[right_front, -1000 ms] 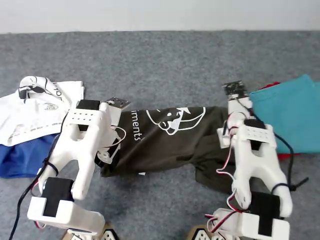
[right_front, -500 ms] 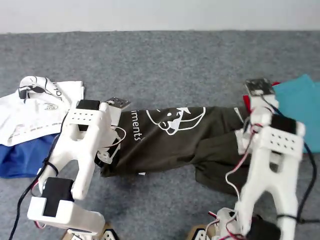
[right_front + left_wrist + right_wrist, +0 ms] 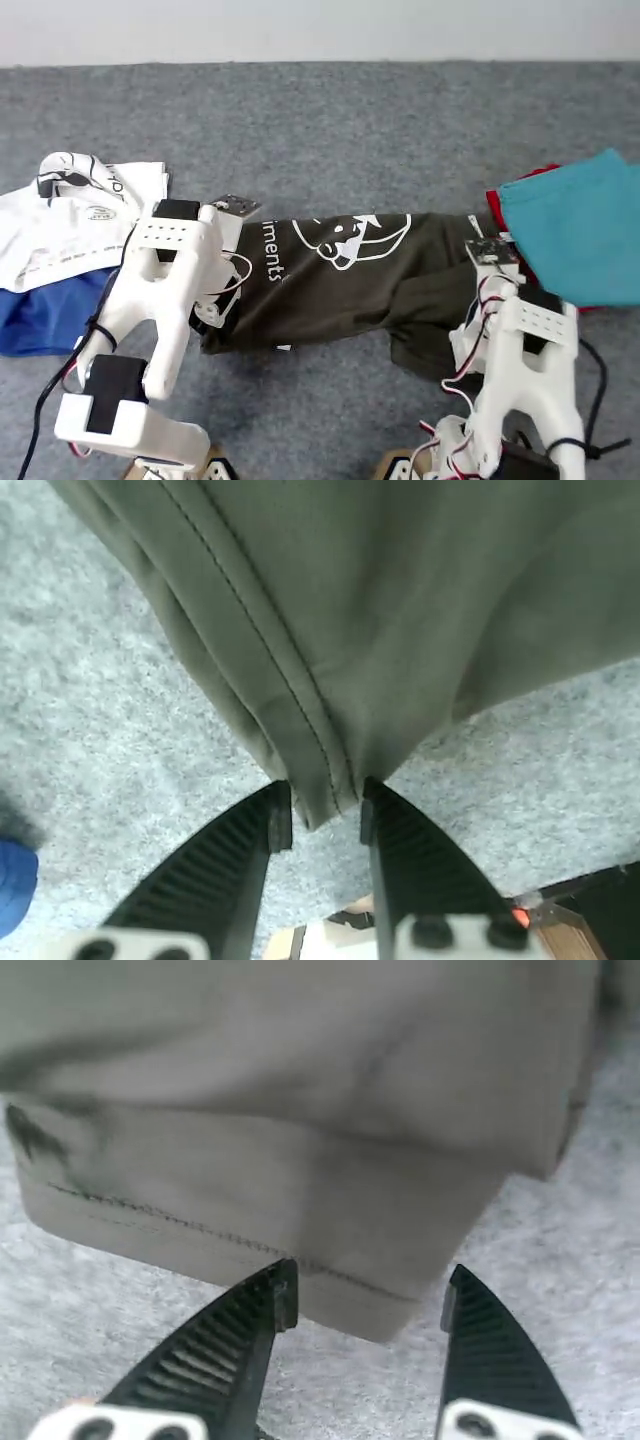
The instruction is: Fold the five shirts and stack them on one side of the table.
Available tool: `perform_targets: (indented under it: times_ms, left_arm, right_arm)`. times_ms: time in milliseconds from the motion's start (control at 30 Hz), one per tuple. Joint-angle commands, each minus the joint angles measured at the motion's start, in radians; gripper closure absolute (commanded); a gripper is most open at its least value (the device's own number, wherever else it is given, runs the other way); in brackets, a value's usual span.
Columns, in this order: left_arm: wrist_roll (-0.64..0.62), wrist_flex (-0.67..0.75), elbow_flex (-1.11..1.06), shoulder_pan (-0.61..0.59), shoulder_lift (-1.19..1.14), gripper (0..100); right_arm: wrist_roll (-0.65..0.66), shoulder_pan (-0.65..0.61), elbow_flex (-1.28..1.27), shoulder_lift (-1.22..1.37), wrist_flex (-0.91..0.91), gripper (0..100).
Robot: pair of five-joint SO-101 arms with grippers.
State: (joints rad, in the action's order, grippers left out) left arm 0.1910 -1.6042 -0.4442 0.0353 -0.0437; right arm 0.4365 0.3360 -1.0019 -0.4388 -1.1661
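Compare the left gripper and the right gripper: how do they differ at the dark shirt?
The left gripper is part open, with a stitched fold of the dark shirt between its fingertips; the right gripper is open, the hem lying loose between its fingers. The left is at the shirt's end nearer the white shirt, the right nearer the teal shirt. Both point at the shirt's edge.

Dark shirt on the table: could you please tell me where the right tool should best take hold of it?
I would grip the dark shirt by its stitched hem at the folded corner, coming low from the arms' side. That doubled edge lies flat on the table, facing the open right tool.
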Motion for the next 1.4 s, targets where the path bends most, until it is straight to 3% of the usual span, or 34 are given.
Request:
perform_targets:
  times_ms: [0,233,433,733,1000,1133,1367]
  left_arm:
    - [-0.005,0.002,-0.002,0.006,0.035,88]
    - [-0.005,0.002,-0.002,0.006,0.034,88]
    - [-0.005,0.002,-0.002,0.006,0.034,88]
    - [-0.005,0.002,-0.002,0.006,0.034,88]
    - [-0.005,0.002,-0.002,0.006,0.034,88]
    - [-0.005,0.002,-0.002,0.006,0.034,88]
    - [-0.005,0.003,-0.018,0.006,0.034,88]
  right_arm:
    - [0.015,0.058,0.000,-0.033,0.008,75.8]
    - [0.017,0.076,-0.026,-0.031,0.010,76.8]
    - [0.018,0.081,-0.046,-0.030,0.015,99.3]
    - [0.052,0.076,-0.028,-0.033,0.012,97.5]
    - [0.048,0.073,0.178,-0.033,-0.087,97.5]
    - [0.041,0.005,0.226,-0.022,-0.101,97.5]
    - [-0.083,-0.128,0.265,-0.022,-0.036,97.5]
